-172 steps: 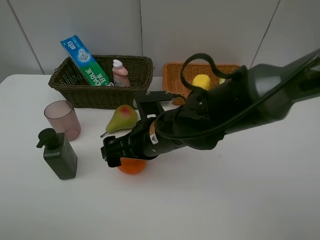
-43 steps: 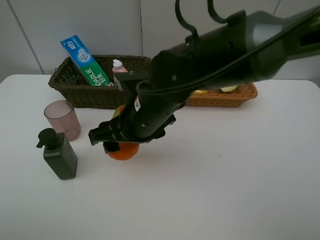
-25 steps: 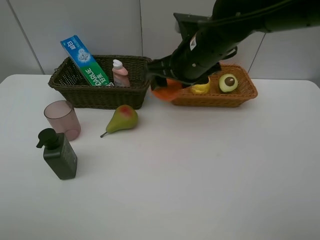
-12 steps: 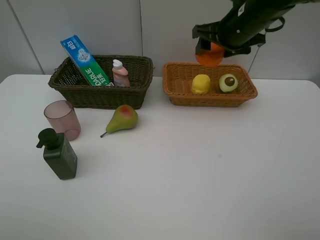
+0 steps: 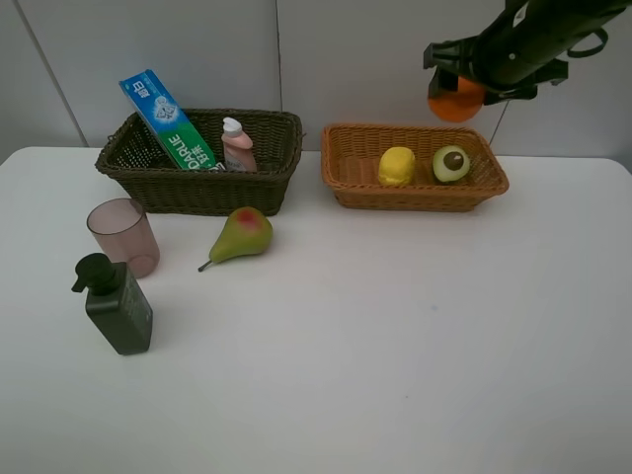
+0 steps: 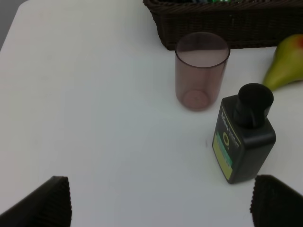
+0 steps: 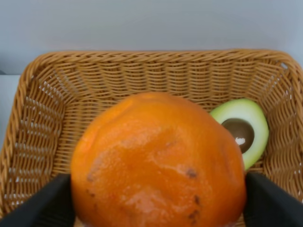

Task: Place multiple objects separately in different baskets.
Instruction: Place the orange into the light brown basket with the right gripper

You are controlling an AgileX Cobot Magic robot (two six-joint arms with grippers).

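Note:
My right gripper [image 5: 460, 91] is shut on the orange [image 5: 456, 100], holding it in the air above the far right end of the light tan basket [image 5: 348, 187]. The right wrist view looks down past the orange [image 7: 158, 161] into that basket [image 7: 42, 123], where the avocado half [image 7: 240, 130] lies. A lemon [image 5: 397, 165] and the avocado half [image 5: 451, 163] rest inside it. The dark basket [image 5: 158, 188] holds the toothpaste box [image 5: 168, 119] and the small pink bottle [image 5: 237, 145]. On the table lie the pear [image 5: 242, 233], the pink cup [image 5: 124, 236] and the pump bottle [image 5: 117, 304]. My left gripper [image 6: 161, 201] is open, near the cup [image 6: 201, 71] and pump bottle [image 6: 244, 135].
The white table [image 5: 415, 346] stretches in front of both baskets. A grey panelled wall [image 5: 326, 49] stands right behind them. In the left wrist view the dark basket's wall [image 6: 222, 35] and the pear's end [image 6: 286, 59] lie beyond the cup.
The right arm has carried the orange up from the table beside the pear, over the tan basket, and in the last half second a little further right. The lemon and avocado half are uncovered.

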